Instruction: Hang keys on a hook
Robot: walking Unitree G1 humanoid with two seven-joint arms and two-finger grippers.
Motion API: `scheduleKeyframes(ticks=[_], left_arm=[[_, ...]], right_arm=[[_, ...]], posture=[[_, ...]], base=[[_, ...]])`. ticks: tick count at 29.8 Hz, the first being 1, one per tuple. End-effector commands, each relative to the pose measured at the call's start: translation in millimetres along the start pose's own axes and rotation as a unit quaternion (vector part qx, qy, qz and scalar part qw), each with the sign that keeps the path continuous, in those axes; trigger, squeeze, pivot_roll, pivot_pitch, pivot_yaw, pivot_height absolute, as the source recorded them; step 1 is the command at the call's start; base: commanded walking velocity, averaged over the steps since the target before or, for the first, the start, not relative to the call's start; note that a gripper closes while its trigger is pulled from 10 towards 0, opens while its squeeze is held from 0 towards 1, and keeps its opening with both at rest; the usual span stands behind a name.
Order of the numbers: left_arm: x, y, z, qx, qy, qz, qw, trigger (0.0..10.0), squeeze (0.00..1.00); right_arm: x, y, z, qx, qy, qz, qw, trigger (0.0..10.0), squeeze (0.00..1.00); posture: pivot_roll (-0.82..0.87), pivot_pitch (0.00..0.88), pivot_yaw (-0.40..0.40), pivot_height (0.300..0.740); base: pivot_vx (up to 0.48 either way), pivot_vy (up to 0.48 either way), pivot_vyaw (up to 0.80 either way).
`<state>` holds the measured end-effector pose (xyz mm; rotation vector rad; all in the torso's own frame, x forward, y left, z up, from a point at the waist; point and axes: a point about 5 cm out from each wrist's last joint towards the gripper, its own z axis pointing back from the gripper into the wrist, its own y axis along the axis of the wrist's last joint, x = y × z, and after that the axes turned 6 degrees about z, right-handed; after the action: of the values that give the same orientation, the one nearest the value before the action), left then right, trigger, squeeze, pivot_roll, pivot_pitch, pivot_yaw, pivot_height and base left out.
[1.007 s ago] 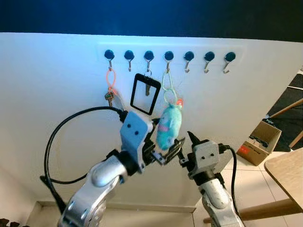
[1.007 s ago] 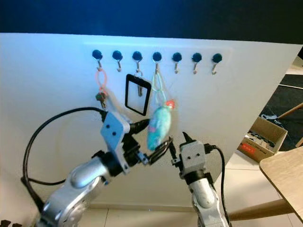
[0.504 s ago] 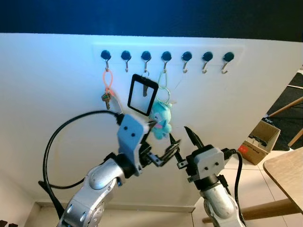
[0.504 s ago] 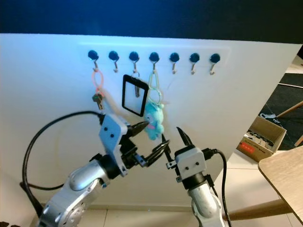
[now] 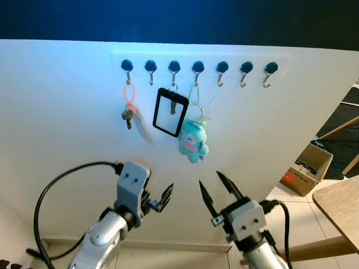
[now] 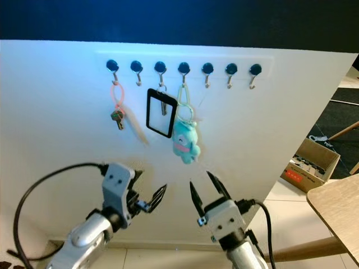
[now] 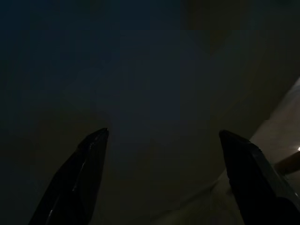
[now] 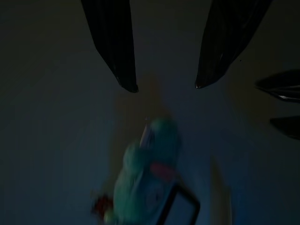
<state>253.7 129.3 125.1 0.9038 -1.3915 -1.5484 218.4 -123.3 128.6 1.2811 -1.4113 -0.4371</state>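
- Seven hooks [image 5: 197, 69] run in a row along the top of a white wall [image 5: 67, 123], each under a dark round knob.
- On the first hook from the robot's left hangs an orange loop [image 5: 130, 96] with keys [image 5: 127, 117] at its lower end, lying against the wall.
- A black-framed badge holder [image 5: 171, 112] hangs from the third hook, tilted slightly.
- From the fourth hook hangs a pale green loop [image 5: 197, 103] carrying a teal plush toy [image 5: 192, 141]; the toy touches the badge holder's lower corner on its left side.
- Second, fifth, sixth and seventh hooks are bare.
- Left hand [image 5: 163, 198] is below the badge holder and well apart from it, its two black fingers spread and gripping nothing; a black cable [image 5: 53, 188] loops off its arm.
- Right hand [image 5: 216, 188] is below the plush toy, fingers pointing up at it and spread apart, with nothing between them.
- In the right wrist view the toy [image 8: 146, 171] sits just beyond the fingertips [image 8: 127, 85], dim and blurred, clear of both.
- Left wrist view is very dark; two black fingers [image 7: 79, 183] stand wide apart before the wall.
- On the robot's right, a cardboard box [image 5: 306, 167] stands on the tiled floor [image 5: 291, 216] and the corner of a wooden counter [image 5: 339, 210] comes in at the edge.
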Motion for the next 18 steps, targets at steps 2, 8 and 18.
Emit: scheduleKeyframes(ticks=[2,8,18], left_arm=[[-8.0,-7,2.9,-0.006,0.034,-0.002,0.999,10.0,0.0],[-27.0,-31,14.2,-0.042,0.103,0.01,0.994,10.0,0.0],[-32.4,-68,25.5,-0.116,0.15,0.034,0.981,10.0,0.0]], right_arm=[[-0.4,-9,8.6,-0.028,-0.005,-0.011,1.0,10.0,0.0],[-2.0,-50,38.5,-0.146,-0.031,-0.052,0.987,10.0,0.0],[4.3,-109,69.7,-0.308,-0.127,-0.12,0.935,10.0,0.0]], posture=[[0.12,0.163,0.003,0.74],[0.11,0.165,0.005,0.74],[0.12,0.165,0.0,0.74]], base=[[0.0,0.0,0.0],[0.0,0.0,0.0],[0.0,0.0,0.0]])
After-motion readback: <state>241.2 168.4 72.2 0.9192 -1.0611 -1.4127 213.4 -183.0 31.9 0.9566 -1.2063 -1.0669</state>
